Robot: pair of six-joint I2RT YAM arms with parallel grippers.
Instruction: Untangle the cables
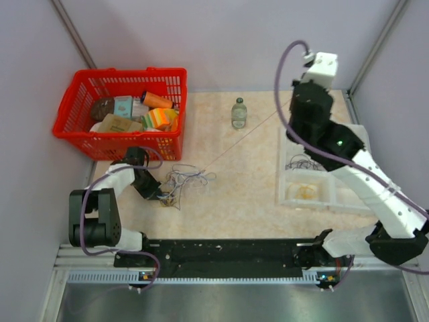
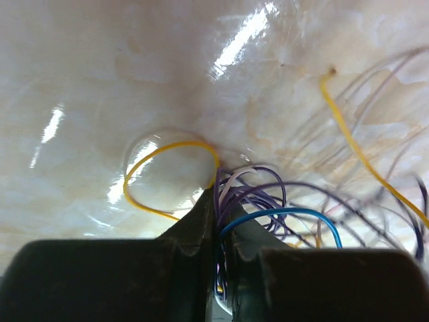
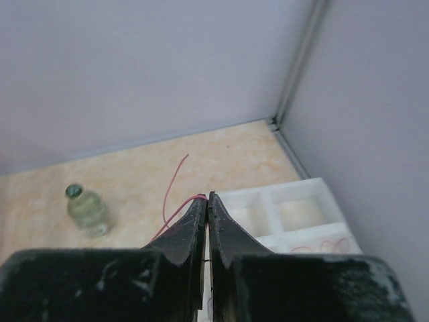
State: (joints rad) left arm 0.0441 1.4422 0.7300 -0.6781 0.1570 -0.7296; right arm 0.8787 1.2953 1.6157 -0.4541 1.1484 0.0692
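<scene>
A tangle of thin cables (image 1: 186, 179) in purple, blue and yellow lies on the table at the left. My left gripper (image 1: 163, 194) is shut on the tangle's left edge; in the left wrist view purple and blue strands (image 2: 268, 201) run between its fingertips (image 2: 218, 201), and a yellow loop (image 2: 167, 178) lies beside them. My right gripper (image 1: 295, 100) is raised at the back right, shut on one red cable (image 3: 175, 208). That cable (image 1: 244, 137) stretches taut from the tangle up to it.
A red basket (image 1: 120, 111) of packages stands at the back left. A small glass bottle (image 1: 239, 113) stands at the back middle. A white compartment tray (image 1: 305, 178) at the right holds separated cable loops.
</scene>
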